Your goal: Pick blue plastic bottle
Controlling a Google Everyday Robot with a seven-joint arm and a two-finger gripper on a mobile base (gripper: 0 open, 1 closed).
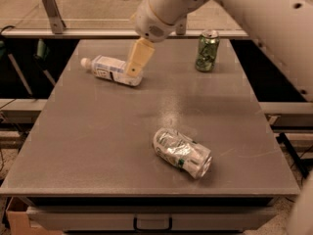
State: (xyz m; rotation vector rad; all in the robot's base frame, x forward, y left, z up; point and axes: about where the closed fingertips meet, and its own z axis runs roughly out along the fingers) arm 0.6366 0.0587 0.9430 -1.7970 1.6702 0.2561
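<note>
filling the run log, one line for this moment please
phase: pre-grasp | end effector: over base end of blue plastic bottle | bottle: lying on table | contact: unclear

Arm [264, 28]: cream, smooth rounded shell; thick seg. w/ small dark recesses. Wrist [159, 13]: round cream housing w/ seam ring, one dark dot. Gripper [134, 70]: tan, flat, tapered; loc. over base end of bottle [110, 68].
</note>
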